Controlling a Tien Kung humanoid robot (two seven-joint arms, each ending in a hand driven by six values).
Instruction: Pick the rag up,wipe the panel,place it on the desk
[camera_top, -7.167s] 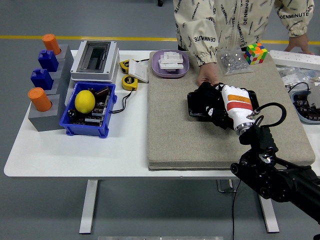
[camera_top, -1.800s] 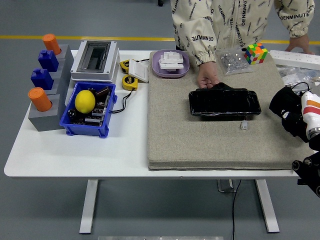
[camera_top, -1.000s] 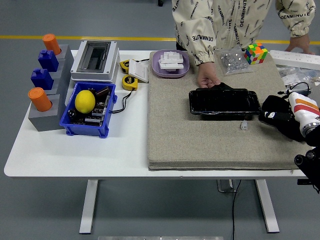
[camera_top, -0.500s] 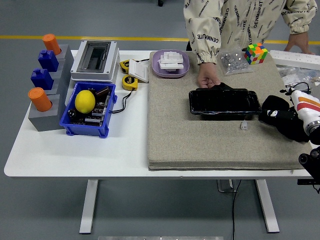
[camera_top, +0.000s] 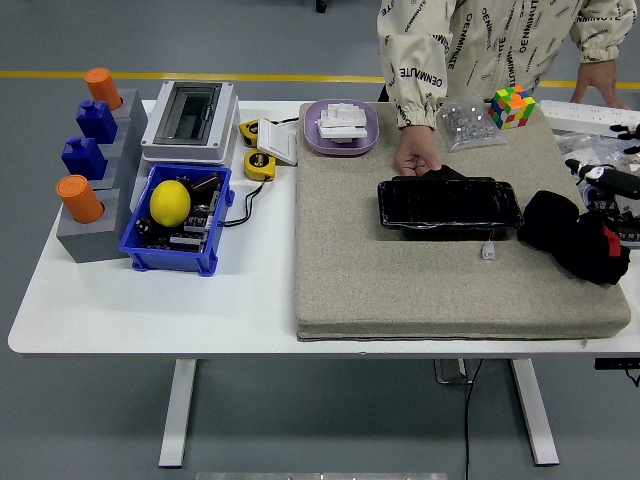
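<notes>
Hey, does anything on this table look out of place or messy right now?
Mostly tidy. The black rag lies crumpled at the mat's right edge beside the panel, and a lemon sits oddly among electronic parts in the blue bin.

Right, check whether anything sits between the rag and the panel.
Nothing visible does. The rag lies on the mat right beside the panel, at its right end. A small white plug lies just clear of that gap, toward the table's near edge.

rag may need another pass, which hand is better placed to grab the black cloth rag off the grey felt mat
Right. The black cloth rag lies at the right end of the grey felt mat, beside the glossy black panel; the left arm is out of view.
</notes>
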